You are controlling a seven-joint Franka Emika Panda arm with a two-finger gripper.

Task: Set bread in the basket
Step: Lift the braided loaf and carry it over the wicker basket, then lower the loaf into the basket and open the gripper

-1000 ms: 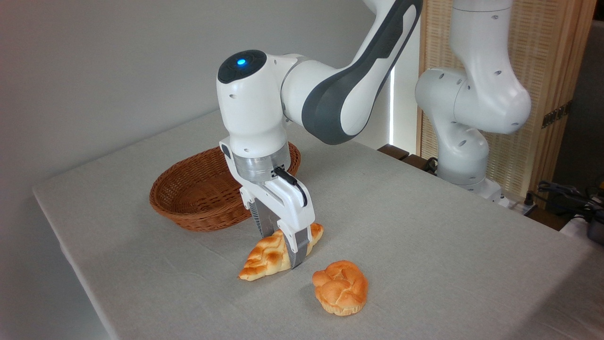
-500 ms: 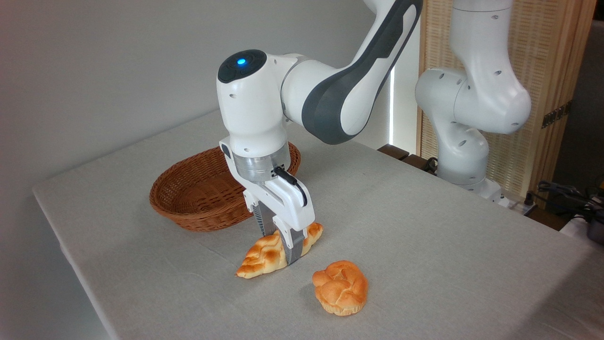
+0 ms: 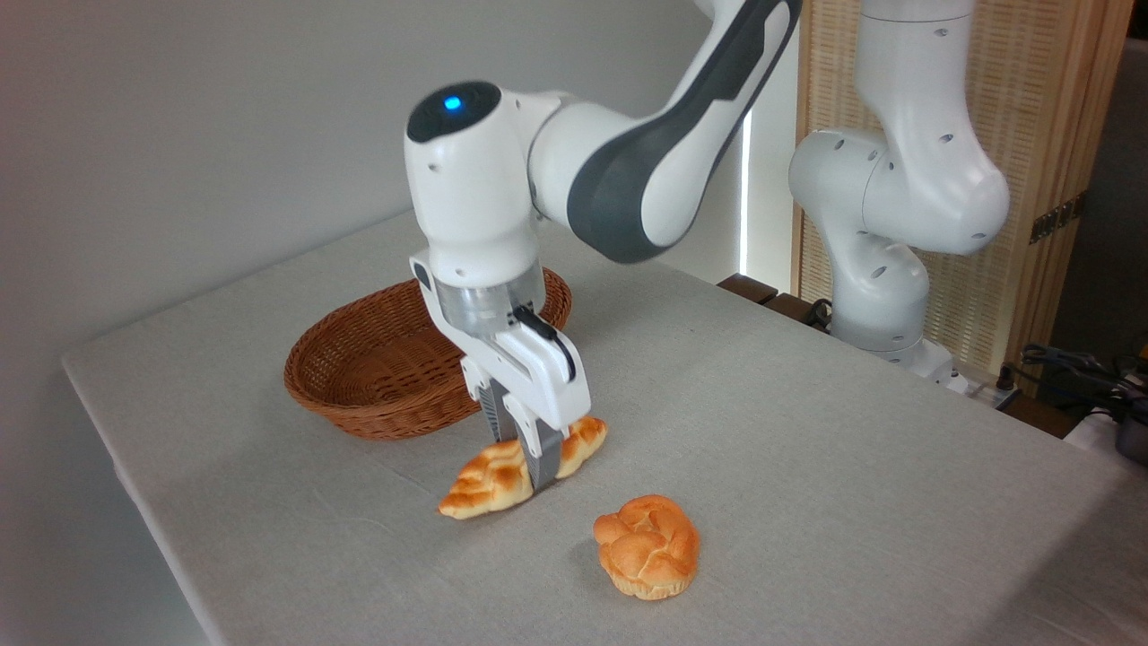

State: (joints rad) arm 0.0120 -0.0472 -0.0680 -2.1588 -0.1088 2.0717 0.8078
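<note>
We see gripper (image 3: 527,459) clamped across bread (image 3: 489,474), loaf tilted, basket (image 3: 359,377) just behind, round bun (image 3: 647,545) apart on table (image 3: 807,467).

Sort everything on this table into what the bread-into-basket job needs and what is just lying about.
Part of the job:
- braided loaf, gripped at its middle
- wicker basket, holding nothing visible
- end effector, shut on the loaf

Just lying about:
- round knotted bun, on the tablecloth to the right of the loaf, apart from it
</note>
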